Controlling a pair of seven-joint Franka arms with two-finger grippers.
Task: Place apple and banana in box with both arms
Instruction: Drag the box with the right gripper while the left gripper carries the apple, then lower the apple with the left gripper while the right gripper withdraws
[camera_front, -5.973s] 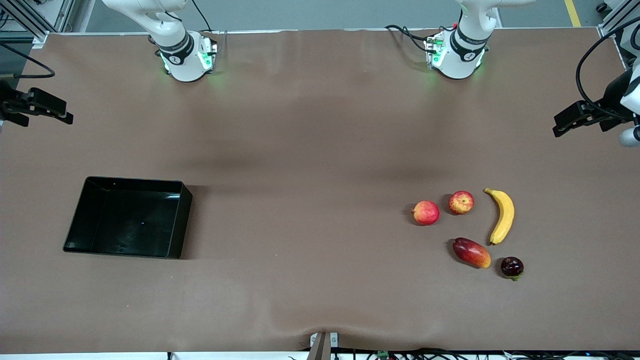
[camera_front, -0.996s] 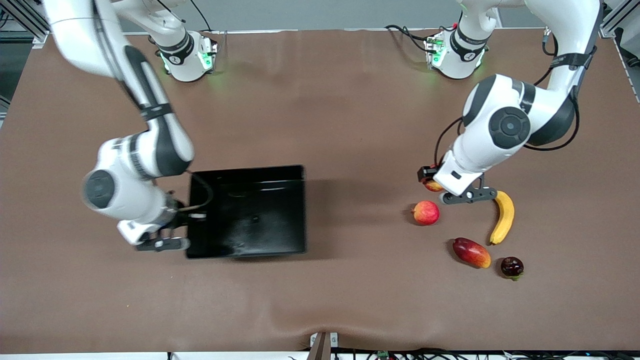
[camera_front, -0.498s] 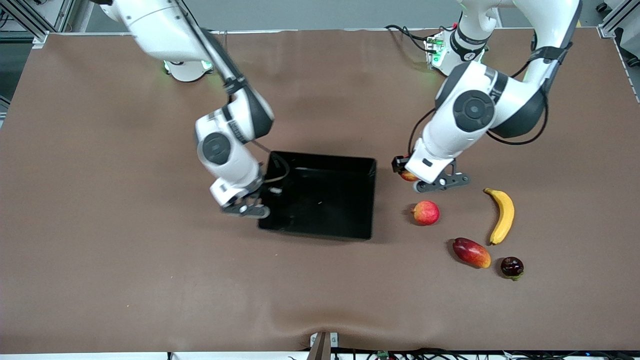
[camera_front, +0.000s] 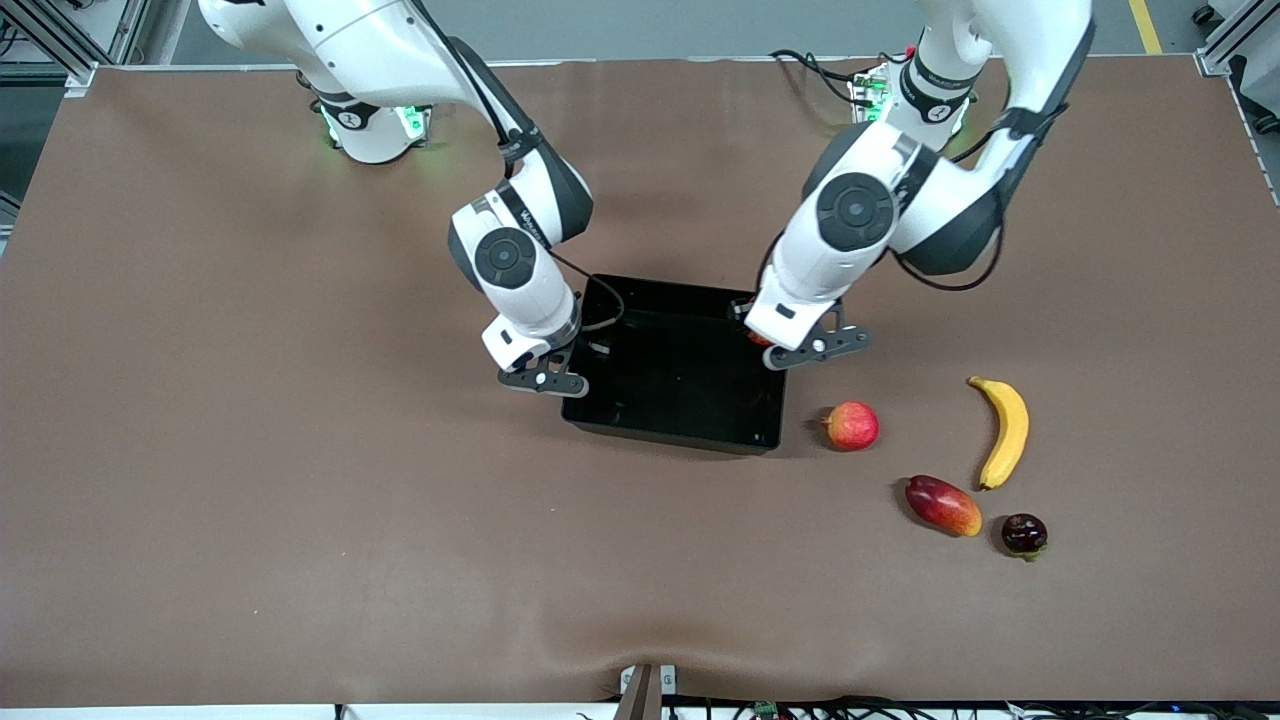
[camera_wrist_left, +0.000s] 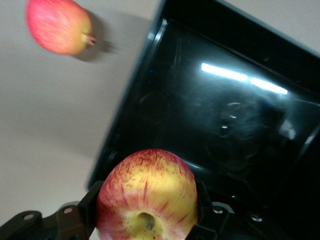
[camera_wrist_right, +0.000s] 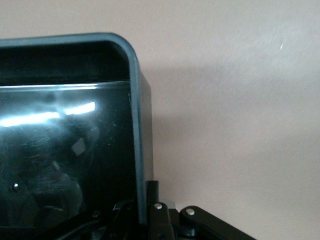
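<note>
The black box (camera_front: 670, 436) lies mid-table. My right gripper (camera_front: 577, 354) is shut on the box wall (camera_wrist_right: 138, 125) at the end toward the right arm, one finger (camera_wrist_right: 159, 210) outside it. My left gripper (camera_front: 763, 338) hangs over the box's end toward the left arm, shut on the red and yellow apple (camera_wrist_left: 147, 192), of which only a sliver (camera_front: 757, 340) shows from the front. The box interior (camera_wrist_left: 225, 105) lies under the apple. The yellow banana (camera_front: 1005, 432) rests on the table toward the left arm's end.
A pink-red round fruit (camera_front: 852, 425) sits just beside the box, also in the left wrist view (camera_wrist_left: 57, 27). A red-orange mango (camera_front: 942, 505) and a small dark fruit (camera_front: 1024, 534) lie nearer the front camera than the banana.
The right arm has slid the box toward the left arm's end of the table. The left arm has carried the apple from beside the fruits to over the box's edge.
</note>
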